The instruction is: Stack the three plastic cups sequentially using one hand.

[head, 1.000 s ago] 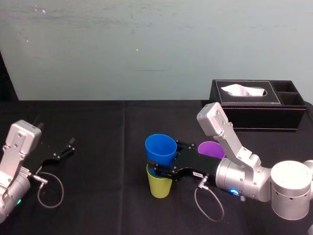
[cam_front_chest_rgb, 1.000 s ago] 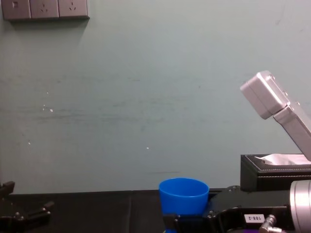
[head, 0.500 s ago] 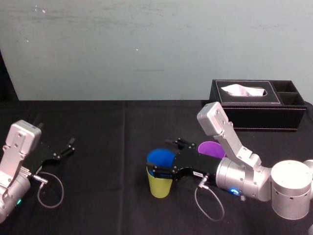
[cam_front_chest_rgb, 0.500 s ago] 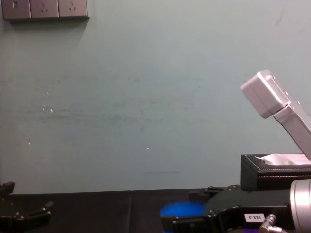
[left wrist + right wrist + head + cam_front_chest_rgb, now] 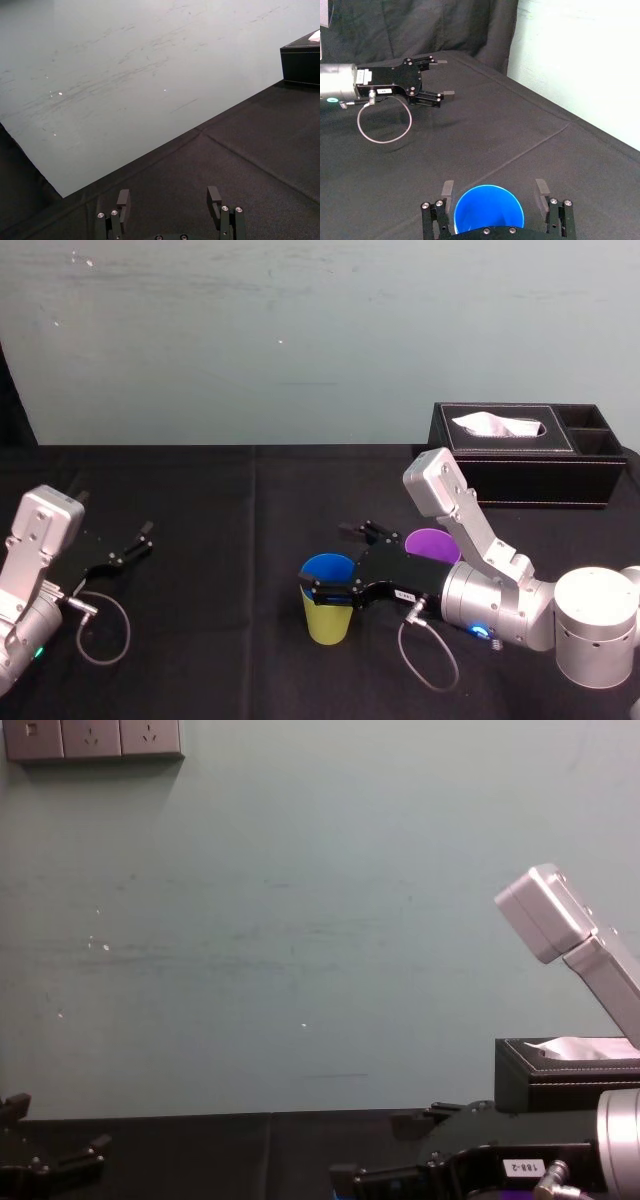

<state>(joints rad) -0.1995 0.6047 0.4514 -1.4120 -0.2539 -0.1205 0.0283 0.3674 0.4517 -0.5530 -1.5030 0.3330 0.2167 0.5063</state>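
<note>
**Left to right:** At the table's left side, the left gripper (image 5: 135, 543) is parked above the black tablecloth (image 5: 230, 490), its two black fingers held apart around nothing.

Near the middle of the cloth, the smooth blue plastic cup (image 5: 326, 568) is seated upright inside the tapered yellow-green plastic cup (image 5: 328, 622). Only a blue rim is left showing above the yellow-green one.

The nested pair is flanked by the right gripper (image 5: 494, 188), the black long-jawed hand marked with a small white number label (image 5: 405, 594). Its jaws are spread, one finger to each side of the blue rim. In the right wrist view a sliver of cloth is seen between rim and finger, so the cup is not pinched.

The right arm is reached in from the right, laid low and nearly level across the table, with its fingers pointed toward the robot's left.

Just behind the gripper's body, the purple plastic cup (image 5: 432, 543) is stood upright, apart from the other two. Farther back on the right, a black leather tissue box (image 5: 530, 475) is set near the wall, with a white tissue (image 5: 497, 425) drawn up through its slot.
</note>
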